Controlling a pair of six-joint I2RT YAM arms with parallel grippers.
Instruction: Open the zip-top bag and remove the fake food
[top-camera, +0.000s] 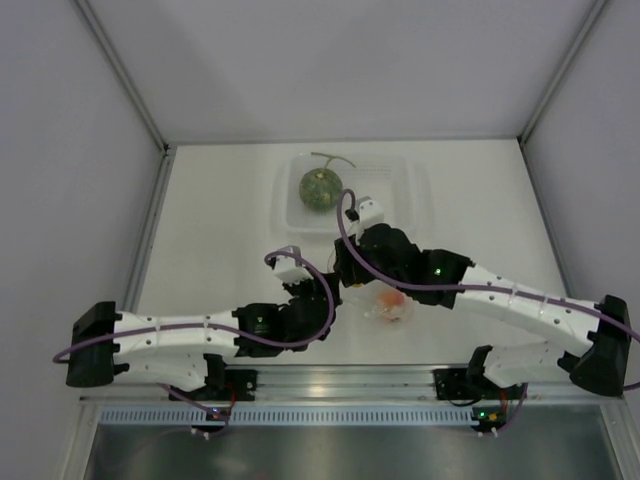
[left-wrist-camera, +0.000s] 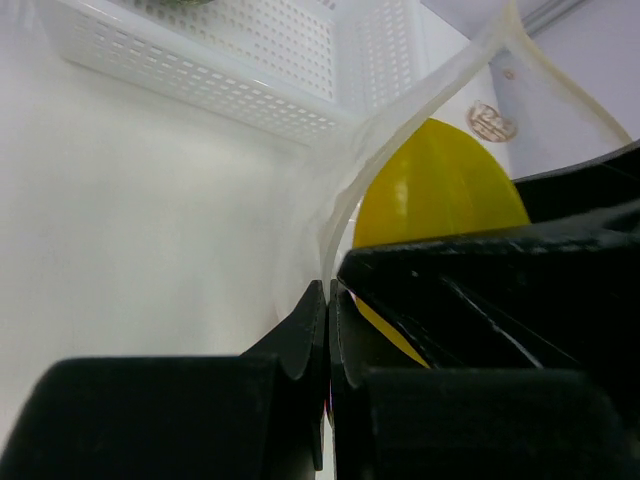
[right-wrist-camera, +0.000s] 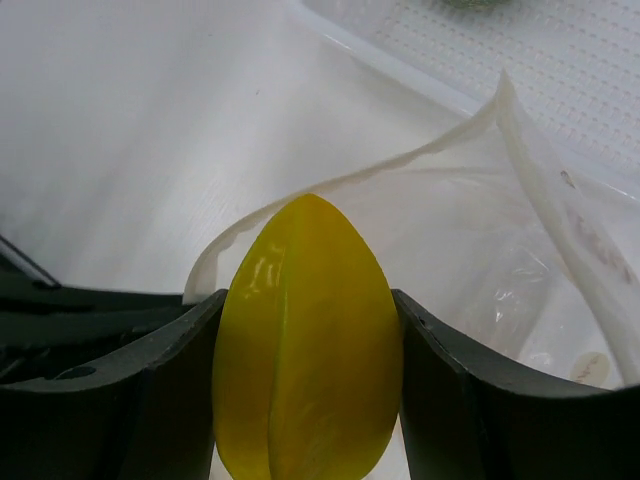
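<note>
The clear zip-top bag (top-camera: 385, 312) lies open on the table in front of the tub, with the orange-red fruit (top-camera: 392, 301) inside. My left gripper (left-wrist-camera: 328, 300) is shut on the bag's white rim (left-wrist-camera: 400, 110) and holds it up. My right gripper (right-wrist-camera: 307, 310) is shut on the yellow fruit (right-wrist-camera: 305, 340) at the bag's mouth (right-wrist-camera: 350, 180). The yellow fruit also shows in the left wrist view (left-wrist-camera: 440, 190), just right of the pinched rim. The green melon (top-camera: 320, 188) with its thin stem sits in the tub (top-camera: 285, 200). Both grippers meet near the table's middle (top-camera: 335, 285).
The rigid clear tub with its perforated floor (left-wrist-camera: 200, 70) stands just beyond the bag, and also shows in the right wrist view (right-wrist-camera: 480, 50). White walls enclose the table on the left, back and right. A metal rail runs along the near edge (top-camera: 340, 385).
</note>
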